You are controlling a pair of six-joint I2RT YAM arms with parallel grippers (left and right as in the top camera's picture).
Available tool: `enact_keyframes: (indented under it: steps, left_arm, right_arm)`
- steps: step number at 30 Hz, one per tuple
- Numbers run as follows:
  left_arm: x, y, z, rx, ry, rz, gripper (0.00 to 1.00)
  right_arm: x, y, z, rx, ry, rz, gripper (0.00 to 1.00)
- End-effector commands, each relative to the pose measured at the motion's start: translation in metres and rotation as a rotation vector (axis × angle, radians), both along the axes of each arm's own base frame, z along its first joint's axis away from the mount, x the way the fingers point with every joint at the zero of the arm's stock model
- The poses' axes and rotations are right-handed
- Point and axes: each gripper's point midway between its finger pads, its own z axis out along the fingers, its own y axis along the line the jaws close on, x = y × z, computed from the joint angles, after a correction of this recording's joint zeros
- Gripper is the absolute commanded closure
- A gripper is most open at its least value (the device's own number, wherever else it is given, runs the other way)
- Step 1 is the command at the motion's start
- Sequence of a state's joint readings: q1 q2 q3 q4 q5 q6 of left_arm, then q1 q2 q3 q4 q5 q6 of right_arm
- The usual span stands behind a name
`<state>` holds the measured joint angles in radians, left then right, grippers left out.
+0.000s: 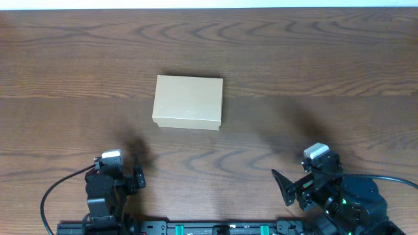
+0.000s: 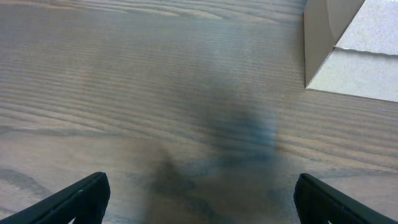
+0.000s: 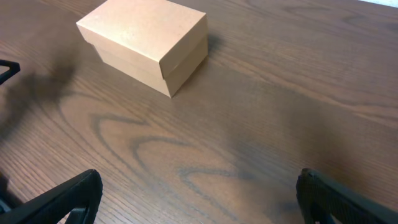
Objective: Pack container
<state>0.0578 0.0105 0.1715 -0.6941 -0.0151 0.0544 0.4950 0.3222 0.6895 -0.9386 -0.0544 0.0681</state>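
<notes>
The kraft cardboard box point(image 1: 188, 102) sits lid-shut on the tabletop point(image 1: 313, 59), well ahead of and between the left tool point(image 2: 202, 196) and right tool point(image 3: 199, 193), both released and empty, so packing seems either finished or unstarted, since its contents are hidden.

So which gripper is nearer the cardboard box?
The left gripper: overhead it sits nearly below the container's left edge, while the right gripper stands well off to its right.

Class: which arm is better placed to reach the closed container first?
Probably the left end effector: the container lies left of centre, nearer it than the right end effector. Both open.
</notes>
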Motion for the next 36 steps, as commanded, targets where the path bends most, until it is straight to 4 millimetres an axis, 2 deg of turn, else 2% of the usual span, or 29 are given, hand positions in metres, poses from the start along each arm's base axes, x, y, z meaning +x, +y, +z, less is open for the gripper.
enact_keyframes:
  steps: [1,16,20,23,27,30,33,36]
  left_arm:
    - [-0.001,0.001,-0.006,0.019,0.015,-0.005,0.05]
    - [-0.002,0.002,-0.006,0.019,0.016,-0.004,0.05]
    - [-0.002,0.002,-0.006,0.019,0.016,-0.004,0.05]
    - [-0.002,0.002,-0.006,0.019,0.016,-0.004,0.05]
    - [-0.002,0.002,-0.006,0.019,0.016,-0.004,0.05]
    - [-0.002,0.002,-0.006,0.019,0.016,-0.004,0.05]
    - [-0.002,0.002,-0.006,0.019,0.016,-0.004,0.05]
    - [-0.002,0.002,-0.006,0.019,0.016,-0.004,0.04]
  right_arm:
    - [0.001,-0.002,-0.001,0.007,0.005,-0.016,0.01]
    - [0.001,-0.002,-0.001,0.007,0.005,-0.017,0.01]
    - [0.000,-0.012,-0.009,-0.010,0.040,-0.066,0.01]
    - [0.006,-0.033,-0.024,-0.050,0.065,-0.182,0.01]
    - [0.011,-0.053,-0.060,-0.077,0.067,-0.278,0.01]
    - [0.015,-0.056,-0.091,-0.044,0.069,-0.312,0.01]
    - [0.017,-0.054,-0.112,-0.010,0.074,-0.312,0.01]
    - [0.017,-0.054,-0.125,0.007,0.087,-0.312,0.01]
